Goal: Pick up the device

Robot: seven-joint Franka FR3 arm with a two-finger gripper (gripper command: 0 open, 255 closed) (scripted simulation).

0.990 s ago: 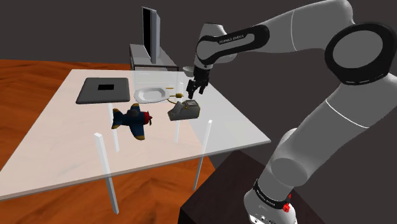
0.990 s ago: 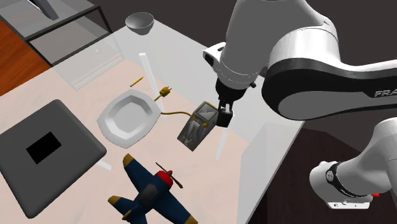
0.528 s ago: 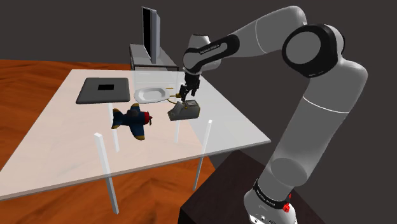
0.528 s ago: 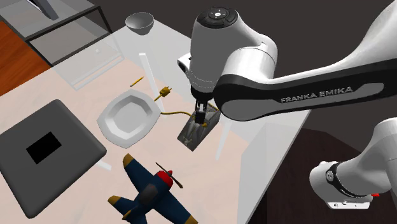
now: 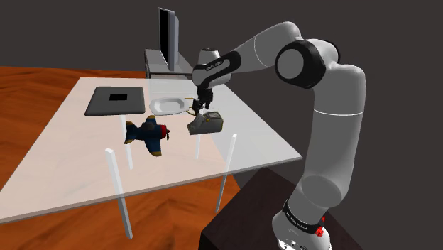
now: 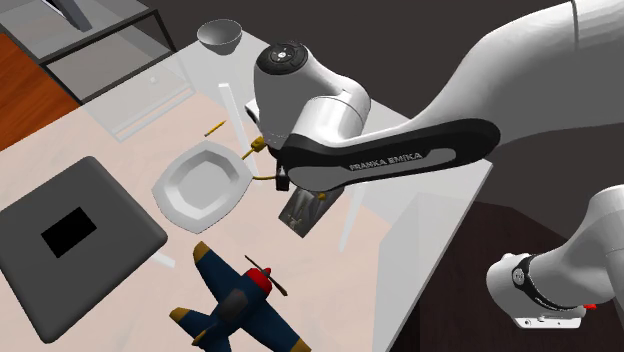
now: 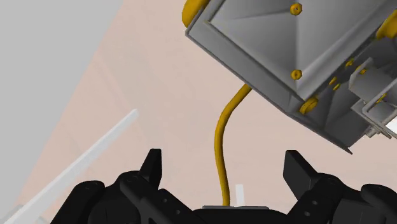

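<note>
So far nothing is lifted: the grey device [image 5: 206, 124] with its yellow cord [image 7: 222, 127] lies on the table [image 5: 85, 149], just beside the white plate [image 5: 168, 105]. The claw [image 7: 222, 162] hangs spread just above it, gripping nothing; the descent, the pinch and the lift are all left to do.

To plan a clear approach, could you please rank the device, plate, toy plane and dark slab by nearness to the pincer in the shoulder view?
1. Device, just under the pincer.
2. Plate, toward the view's left.
3. Toy plane, lower left.
4. Dark slab, far left.
</note>
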